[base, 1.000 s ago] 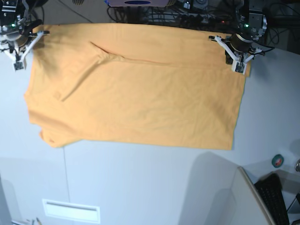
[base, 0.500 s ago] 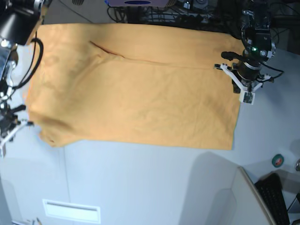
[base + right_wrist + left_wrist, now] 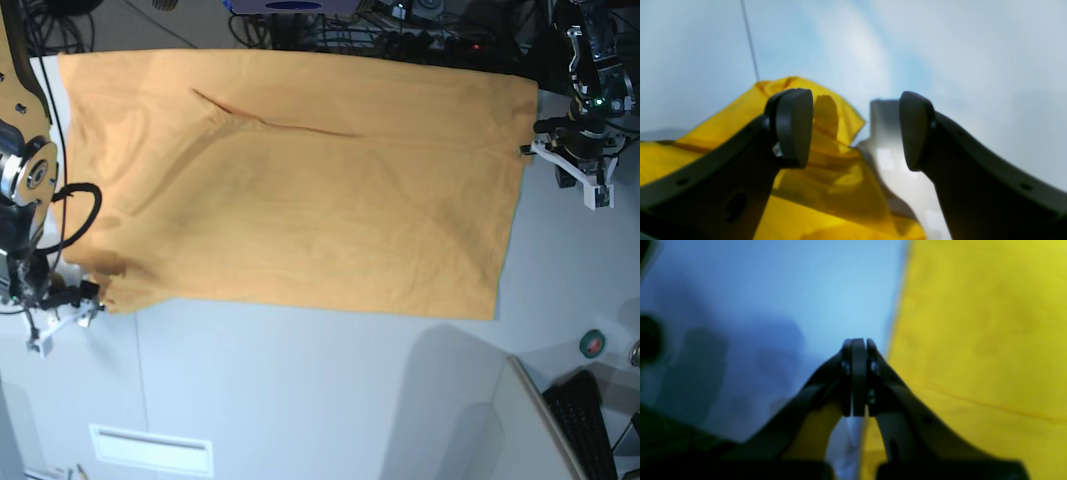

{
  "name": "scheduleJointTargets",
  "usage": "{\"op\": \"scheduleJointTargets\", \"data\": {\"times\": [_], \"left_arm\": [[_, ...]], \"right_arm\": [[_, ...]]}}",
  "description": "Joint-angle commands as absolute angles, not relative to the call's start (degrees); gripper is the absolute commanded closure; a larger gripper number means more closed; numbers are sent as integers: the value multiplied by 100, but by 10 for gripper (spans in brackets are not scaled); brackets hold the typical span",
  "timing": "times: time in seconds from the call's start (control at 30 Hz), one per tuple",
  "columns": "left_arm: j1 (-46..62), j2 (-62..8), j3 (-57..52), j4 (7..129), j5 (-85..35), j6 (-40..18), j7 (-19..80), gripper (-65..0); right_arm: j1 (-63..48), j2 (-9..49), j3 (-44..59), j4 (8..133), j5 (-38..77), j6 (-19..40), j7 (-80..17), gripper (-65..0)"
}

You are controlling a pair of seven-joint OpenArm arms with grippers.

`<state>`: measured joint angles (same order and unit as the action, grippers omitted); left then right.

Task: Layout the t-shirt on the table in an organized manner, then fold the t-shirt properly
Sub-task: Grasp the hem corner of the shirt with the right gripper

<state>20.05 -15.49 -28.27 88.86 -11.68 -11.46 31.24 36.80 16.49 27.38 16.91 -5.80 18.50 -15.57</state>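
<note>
Lying flat on the bench (image 3: 320,390), the t-shirt (image 3: 300,190) is spread with its long axis running across the base view. The right gripper (image 3: 855,130) is positioned at the crumpled near corner of the cloth, its jaws set wide, with the fabric beside 1 pad and nothing gripped. The left gripper (image 3: 857,376) is seen with its jaws pressed together, empty, just off the shirt's opposite side edge. The right arm is judged nearer to a usable corner for the next grasp.
</note>
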Motion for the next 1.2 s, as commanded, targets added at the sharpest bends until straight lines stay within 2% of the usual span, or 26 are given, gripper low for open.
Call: {"op": "scheduleJointTargets", "data": {"times": [0.0,0.37,0.43,0.5,0.6,0.63,0.8,0.97,1.17], "left_arm": [[2000,-1648,-2844,8945,-1288,-1147,3029,0],[1965,-1684,-2844,8901,-1323,-1147,3020,0],[1956,-1684,-2844,8901,-1305,-1147,3020,0],[1965,-1684,-2844,8901,-1305,-1147,3020,0],[1982,-1684,-2844,8901,-1297,-1147,3020,0],[1982,-1684,-2844,8901,-1297,-1147,3020,0],[1991,-1684,-2844,8901,-1297,-1147,3029,0],[1991,-1684,-2844,8901,-1297,-1147,3029,0],[1947,-1684,-2844,8901,-1297,-1147,3029,0]], "right_arm": [[3855,1754,2730,1710,-549,1727,-1358,-390],[3582,1648,2730,1648,-549,1596,-1033,-380],[3565,1604,2730,1648,-549,1596,-980,-318],[3556,1587,2730,1648,-549,1596,-980,-216],[3556,1473,2730,1684,-549,1596,-971,-12],[3556,1473,2730,1692,-549,1596,-971,0],[3574,1473,2730,1710,-549,1596,-593,0],[3547,1464,2721,2229,-558,1596,-576,0],[3574,1490,2712,2299,-558,1613,-558,0]]}}
